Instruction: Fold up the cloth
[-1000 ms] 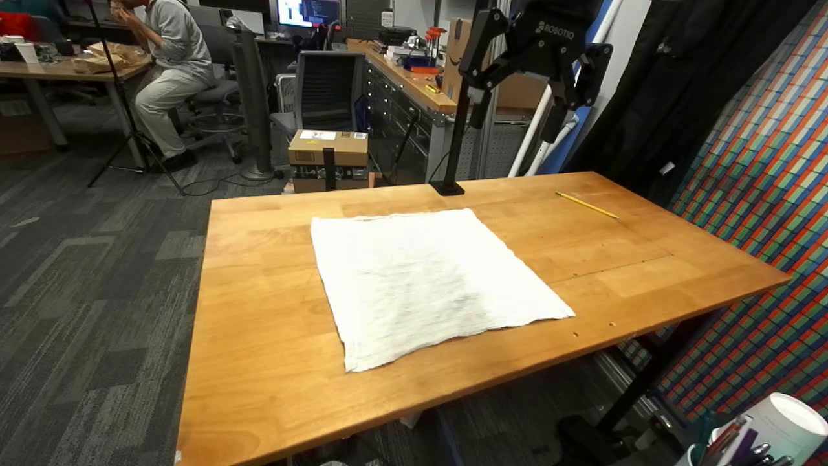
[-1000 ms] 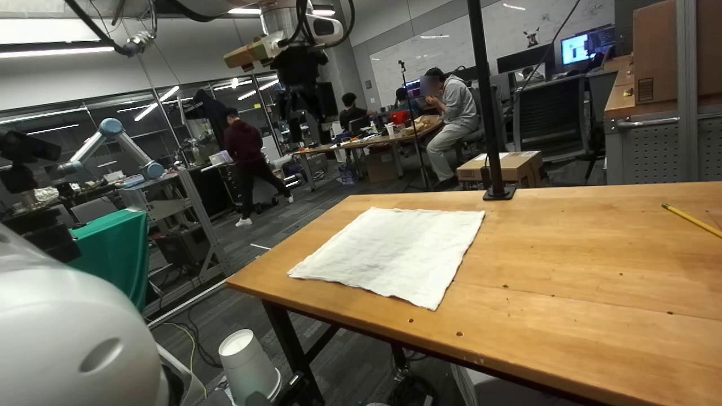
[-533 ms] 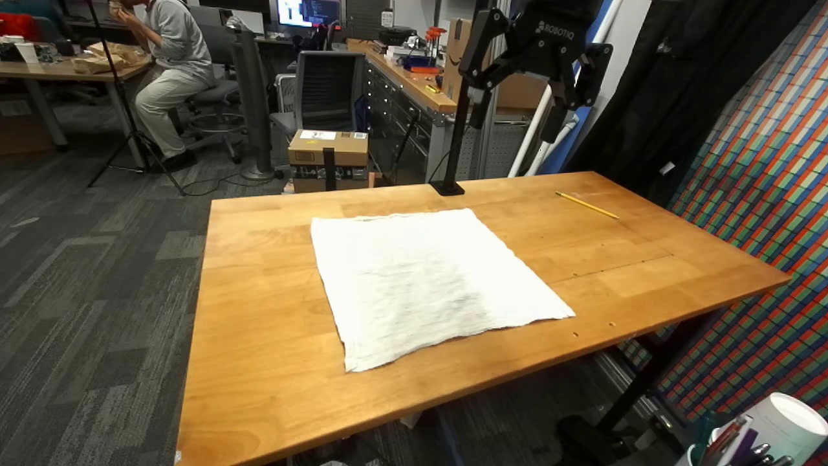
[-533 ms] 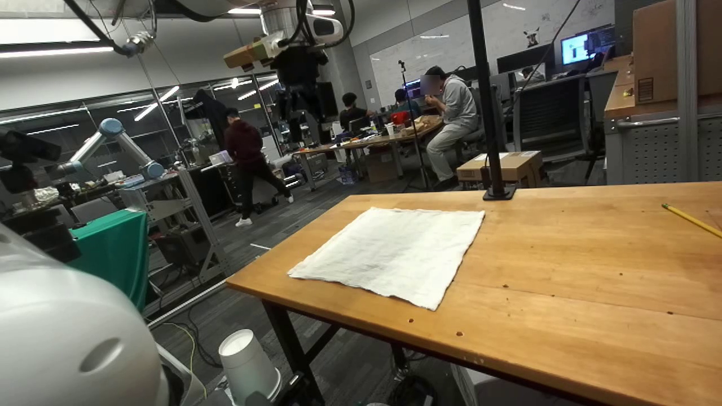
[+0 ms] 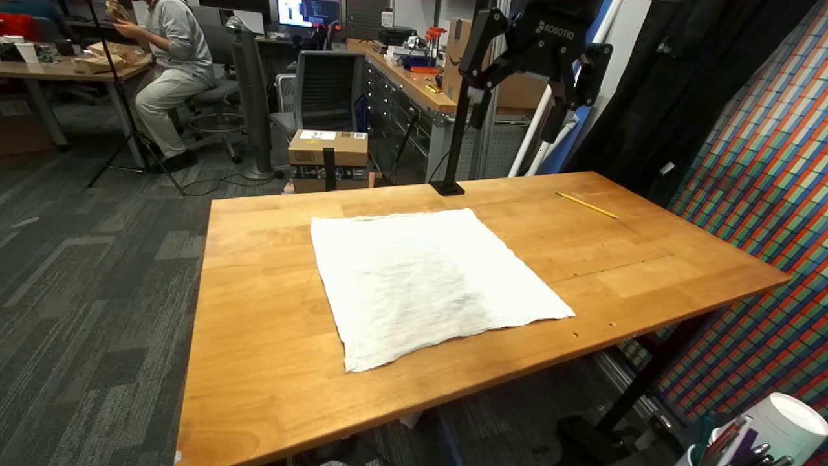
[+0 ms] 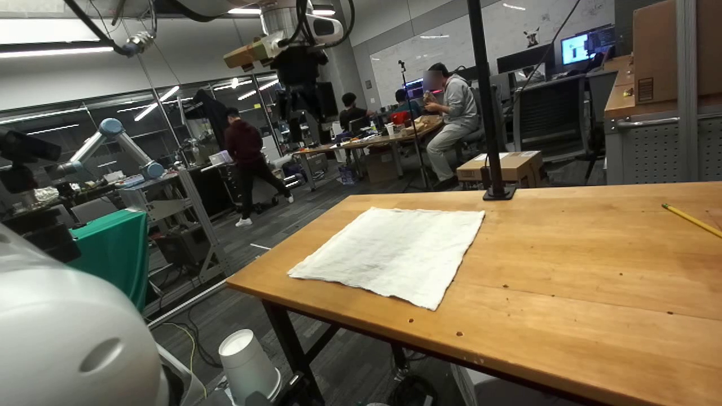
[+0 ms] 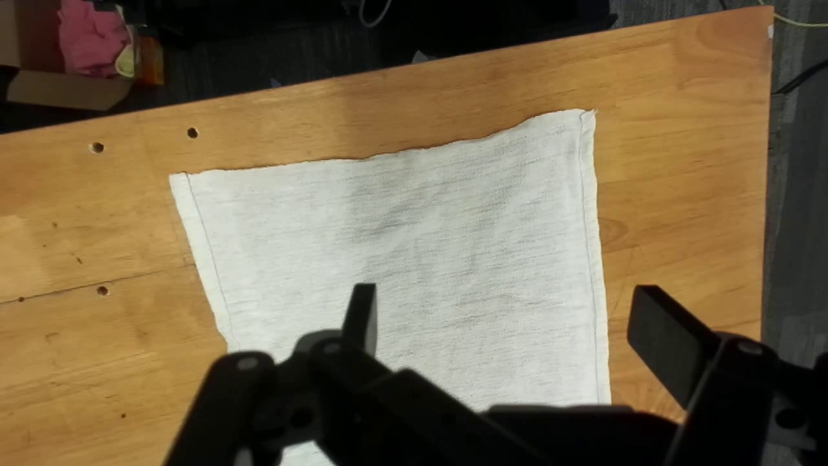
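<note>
high above the wooden table (image 5: 259,310) hangs the gripper (image 5: 515,122), jaws spread wide, and it has hold of nothing! down on that table, the white cloth (image 5: 427,278) lies spread out flat, lightly wrinkled, and the wrist view picks out a stitched line along two opposite sides. well apart from the cloth rests a yellow pencil (image 5: 587,205), while a black pole (image 6: 488,101) stands near the table's edge.
</note>
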